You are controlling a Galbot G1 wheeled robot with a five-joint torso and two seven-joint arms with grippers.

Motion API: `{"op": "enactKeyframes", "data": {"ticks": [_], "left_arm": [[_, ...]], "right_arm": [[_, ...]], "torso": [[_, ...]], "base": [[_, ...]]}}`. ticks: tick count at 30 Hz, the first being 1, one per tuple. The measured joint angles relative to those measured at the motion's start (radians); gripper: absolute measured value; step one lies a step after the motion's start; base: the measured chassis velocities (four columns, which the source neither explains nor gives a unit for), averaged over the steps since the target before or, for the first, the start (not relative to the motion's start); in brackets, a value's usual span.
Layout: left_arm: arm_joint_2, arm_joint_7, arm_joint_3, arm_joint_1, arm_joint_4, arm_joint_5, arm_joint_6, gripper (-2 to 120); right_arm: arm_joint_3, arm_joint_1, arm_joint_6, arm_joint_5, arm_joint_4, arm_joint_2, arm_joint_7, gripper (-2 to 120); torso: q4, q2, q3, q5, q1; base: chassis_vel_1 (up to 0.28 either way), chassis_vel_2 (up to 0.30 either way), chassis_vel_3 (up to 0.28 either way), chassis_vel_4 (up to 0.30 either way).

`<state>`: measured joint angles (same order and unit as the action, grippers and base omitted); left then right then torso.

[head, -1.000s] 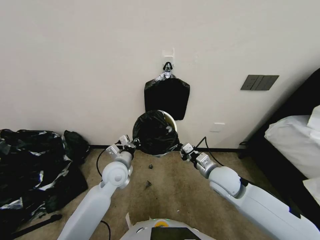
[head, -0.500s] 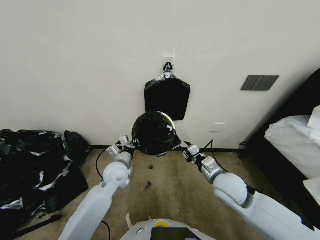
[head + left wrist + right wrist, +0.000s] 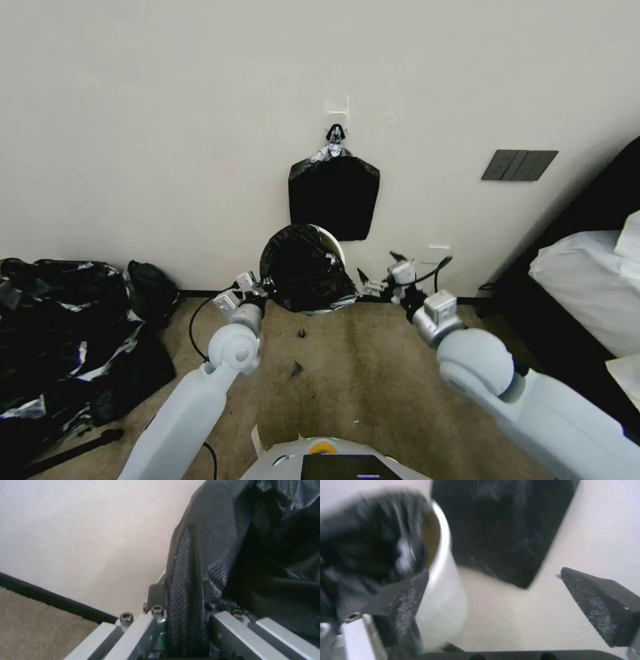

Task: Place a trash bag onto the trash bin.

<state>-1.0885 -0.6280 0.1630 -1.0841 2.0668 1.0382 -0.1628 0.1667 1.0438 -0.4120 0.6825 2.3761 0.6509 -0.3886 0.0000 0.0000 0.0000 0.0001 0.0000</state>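
Since earlier frame, my right hand [image 3: 377,273] has let go of trash bag [image 3: 303,270], pulled right, fingers spread, empty. Left hand [image 3: 261,288] clamps bag's left edge. Bag drapes over trash bin [image 3: 335,237] mouth; far-right rim bare, nearer right hand.

Bag stack [image 3: 334,196] on wall clip — black heap [image 3: 63,333] on carpet.

Glossy black trash bag [image 3: 303,270] w/ grey sheen, white trash bin [image 3: 331,237], beige carpet [image 3: 347,373].
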Motion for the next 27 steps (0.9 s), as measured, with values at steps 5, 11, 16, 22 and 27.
{"op": "enactKeyframes", "data": {"ticks": [5,11,16,22,27], "left_arm": [[0.015,0.071,-0.013,-0.028,-0.007,-0.133,0.03,1],[0.013,0.13,-0.034,-0.058,-0.027,-0.338,0.096,1],[0.009,0.154,-0.043,-0.091,-0.009,-0.458,0.138,1],[0.015,0.171,-0.041,-0.117,0.018,-0.518,0.155,1],[0.016,0.172,-0.036,-0.129,0.034,-0.524,0.156,1]], "right_arm": [[-0.016,-0.061,-0.004,0.247,0.06,0.017,0.003,100],[-0.075,-0.157,-0.039,0.442,0.046,0.094,0.001,100],[-0.127,-0.19,-0.083,0.447,0.007,0.151,-0.01,98],[-0.153,-0.166,-0.113,0.399,-0.016,0.181,-0.052,95],[-0.154,-0.166,-0.119,0.379,-0.018,0.178,-0.07,87]], "torso": [[0.0,0.0,0.0,-0.0003,0.0],[0.0003,0.0,0.0,-0.0002,0.0],[0.0,0.0,0.0,-0.0002,0.0],[-0.0001,0.0,0.0,-0.0001,0.0],[0.0,0.0,0.0,-0.0001,0.0]], "base": [[0.0,0.0,0.0,0.0],[0.0,0.0,0.0,0.0],[0.0,0.0,0.0,0.0],[0.0,0.0,0.0,0.0],[0.0,0.0,0.0,0.0]]}}
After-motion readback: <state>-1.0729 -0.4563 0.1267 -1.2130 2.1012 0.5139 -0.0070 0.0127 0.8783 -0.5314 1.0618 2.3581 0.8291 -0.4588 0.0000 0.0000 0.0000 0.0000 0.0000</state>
